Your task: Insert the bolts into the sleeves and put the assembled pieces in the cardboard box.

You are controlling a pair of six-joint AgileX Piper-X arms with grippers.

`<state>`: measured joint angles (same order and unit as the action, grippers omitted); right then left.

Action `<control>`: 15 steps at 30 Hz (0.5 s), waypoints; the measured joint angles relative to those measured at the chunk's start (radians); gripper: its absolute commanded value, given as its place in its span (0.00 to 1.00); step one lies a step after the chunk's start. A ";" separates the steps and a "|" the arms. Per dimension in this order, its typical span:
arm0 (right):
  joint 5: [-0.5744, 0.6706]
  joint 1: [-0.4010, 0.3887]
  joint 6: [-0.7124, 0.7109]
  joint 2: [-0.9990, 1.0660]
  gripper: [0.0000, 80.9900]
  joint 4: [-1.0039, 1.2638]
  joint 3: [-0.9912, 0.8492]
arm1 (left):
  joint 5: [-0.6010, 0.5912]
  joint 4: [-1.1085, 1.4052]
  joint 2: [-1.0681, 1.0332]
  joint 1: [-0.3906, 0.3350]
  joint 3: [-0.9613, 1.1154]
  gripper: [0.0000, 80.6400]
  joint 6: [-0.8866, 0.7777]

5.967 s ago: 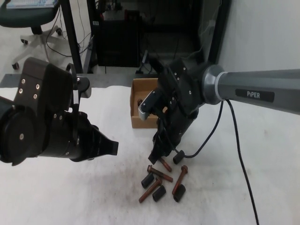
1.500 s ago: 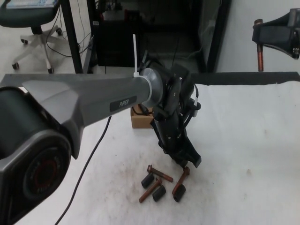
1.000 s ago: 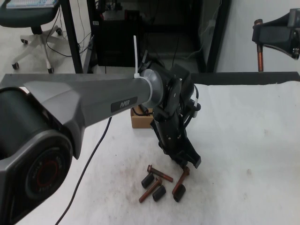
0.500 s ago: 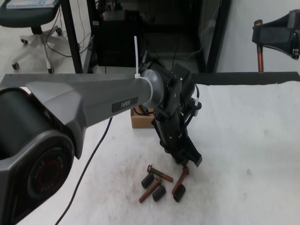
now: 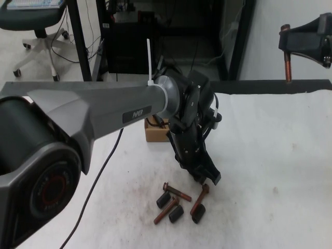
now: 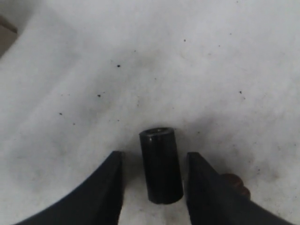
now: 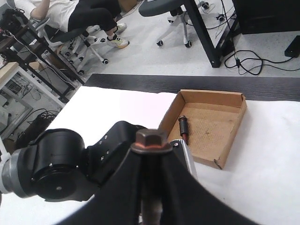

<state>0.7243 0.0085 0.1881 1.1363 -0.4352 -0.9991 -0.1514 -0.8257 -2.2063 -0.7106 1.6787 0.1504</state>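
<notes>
Black sleeve [image 6: 161, 165] lies between parted fingers [image 6: 110, 187] of left gripper [image 6: 153, 161] (clearance either side); right gripper [image 5: 286, 41], at two o'clock, clamps bolt [image 5: 287, 65].

bright even light; soft shadow around sleeve [image 6: 161, 164]

Lab w/ ofc chairs [image 7: 161, 7], floor cables [image 7: 243, 58]

Three views over one bench [image 5: 270, 155]
The high view looks forward and down from behind the arms, with the box [image 5: 154, 135] mid-frame. The left wrist view sits very close over a sleeve [image 6: 161, 164], nearer than the box. The right wrist view looks down from well above and shares the box with the high view.
</notes>
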 measured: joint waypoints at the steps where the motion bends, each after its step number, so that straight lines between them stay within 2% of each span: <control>1: 0.000 0.000 0.000 0.000 0.01 0.000 0.000 | 0.003 0.000 0.000 0.000 0.000 0.28 0.000; 3: 0.000 0.000 0.000 0.000 0.01 0.000 0.000 | 0.012 0.000 0.000 0.000 0.000 0.06 0.005; 4: 0.000 0.000 0.000 0.000 0.01 0.000 0.000 | 0.022 0.004 0.000 0.000 0.000 0.00 0.007; 11: 0.000 0.000 0.000 0.000 0.01 -0.006 0.000 | 0.025 0.046 -0.002 0.003 0.000 0.00 0.007; 15: 0.000 0.000 -0.015 0.000 0.01 -0.019 0.000 | 0.027 0.059 -0.003 0.004 0.010 0.00 -0.047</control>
<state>0.7243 0.0085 0.1733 1.1363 -0.4542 -0.9991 -0.1239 -0.7671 -2.2092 -0.7070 1.6885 0.1030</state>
